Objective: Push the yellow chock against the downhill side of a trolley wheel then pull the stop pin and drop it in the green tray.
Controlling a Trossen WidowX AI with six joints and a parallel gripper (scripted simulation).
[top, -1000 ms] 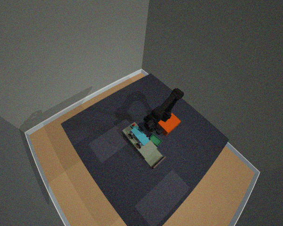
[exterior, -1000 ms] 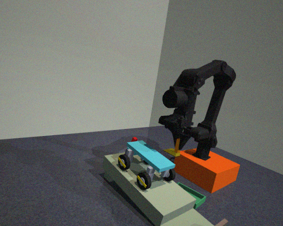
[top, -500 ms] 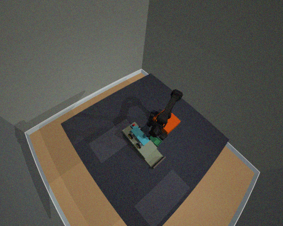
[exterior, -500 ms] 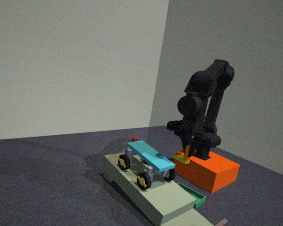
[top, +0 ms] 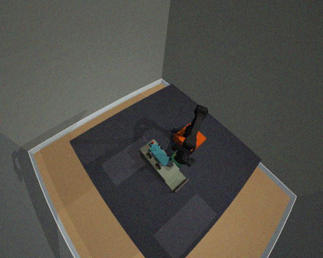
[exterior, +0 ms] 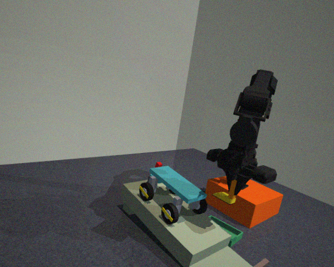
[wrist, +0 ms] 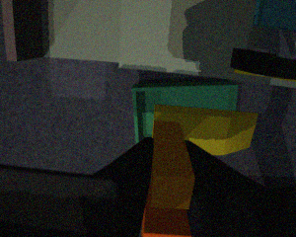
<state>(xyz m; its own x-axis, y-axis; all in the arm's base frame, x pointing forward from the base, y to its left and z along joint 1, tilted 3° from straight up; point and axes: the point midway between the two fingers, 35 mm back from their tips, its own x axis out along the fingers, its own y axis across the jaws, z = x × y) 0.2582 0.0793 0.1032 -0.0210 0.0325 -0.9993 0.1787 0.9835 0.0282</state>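
Note:
My gripper (exterior: 233, 190) (wrist: 166, 147) is shut on the orange handle of the yellow chock (exterior: 224, 197) (wrist: 224, 129). The chock hangs in the air beside the ramp (top: 173, 177) (exterior: 210, 240) (wrist: 89, 35), over the green tray (exterior: 238, 237) (wrist: 187, 93) in the wrist view. The blue-topped trolley (top: 159, 154) (exterior: 177, 182) (wrist: 281, 14) stands on the ramp, its wheels on the surface. The red pin head (top: 152, 142) (exterior: 158, 164) shows at its uphill end; the pin's shaft is hidden. The arm hides the fingertips in the top view.
The orange base block (top: 201, 138) (exterior: 262, 195) stands behind the gripper, beyond the tray. A pinkish bar (top: 182, 185) (exterior: 261, 262) (wrist: 9, 30) crosses the ramp's low end. The trolley's near-side wheel (wrist: 266, 64) is at the upper right of the wrist view.

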